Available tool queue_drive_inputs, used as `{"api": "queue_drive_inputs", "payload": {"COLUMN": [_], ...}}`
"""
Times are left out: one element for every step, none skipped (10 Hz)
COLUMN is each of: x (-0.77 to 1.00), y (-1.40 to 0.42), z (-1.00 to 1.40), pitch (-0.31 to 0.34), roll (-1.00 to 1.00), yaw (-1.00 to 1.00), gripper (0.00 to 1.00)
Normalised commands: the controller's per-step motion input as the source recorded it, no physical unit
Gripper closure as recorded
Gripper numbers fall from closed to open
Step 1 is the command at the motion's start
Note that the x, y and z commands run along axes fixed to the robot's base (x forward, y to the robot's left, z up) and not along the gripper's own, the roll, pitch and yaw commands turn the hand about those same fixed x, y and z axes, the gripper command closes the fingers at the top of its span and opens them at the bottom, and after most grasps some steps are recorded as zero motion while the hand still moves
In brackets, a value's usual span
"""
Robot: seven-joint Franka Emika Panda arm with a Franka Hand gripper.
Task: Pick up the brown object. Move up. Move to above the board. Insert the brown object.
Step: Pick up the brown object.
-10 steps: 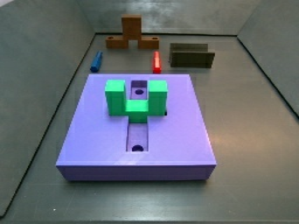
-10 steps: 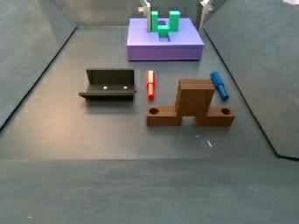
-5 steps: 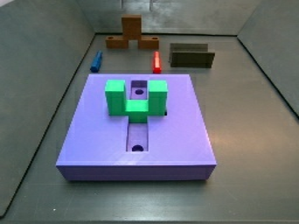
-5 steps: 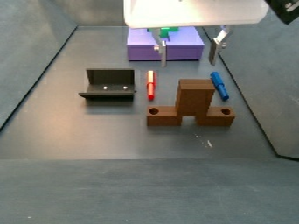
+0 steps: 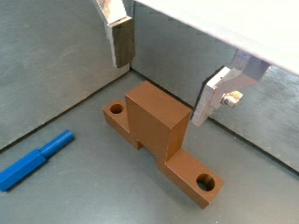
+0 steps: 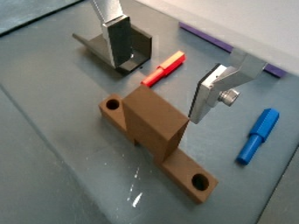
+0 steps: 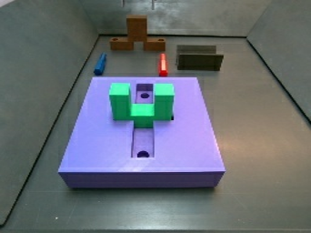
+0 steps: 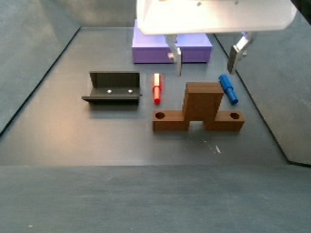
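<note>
1. Hung above the brown object, jaws spread wide and holding nothing: gripper, its upper body cut off in a side view.
2. Stood on the grey worktop, upright bar between the two fingers but untouched.
3. Lay well apart: the board with green U-shaped block, largely hidden behind the gripper in a side view.
4. Flanked the piece: red peg, blue peg; dark fixture beyond.

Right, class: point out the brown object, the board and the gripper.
brown object [image 8: 199, 102], side view, upright block face.
board [image 7: 183, 141], side view, bare top surface.
gripper [image 8: 206, 55], side view, midway between open fingertips, above the brown object.
</note>
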Motion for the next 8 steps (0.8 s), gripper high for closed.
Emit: {"api": "queue_drive_inputs", "payload": {"x": [0.0, 0.0, 0.0, 0.01, 0.02, 0.0, 0.0, 0.0], "y": [0.11, 0.05, 0.0, 0.0, 0.0, 0.04, 0.05, 0.04], "z": [-0.25, -0.19, -0.18, -0.18, -0.2, -0.33, -0.35, -0.35], "pitch": [0.0, 0.0, 0.0, 0.0, 0.0, -0.02, -0.027, -0.02], "roll": [0.0, -0.01, -0.02, -0.05, -0.05, -0.04, -0.04, -0.04], "yaw": [0.0, 0.0, 0.0, 0.0, 0.0, 0.0, 0.0, 0.0], "gripper": [0.0, 0.0, 0.0, 0.0, 0.0, 0.0, 0.0, 0.0]}}
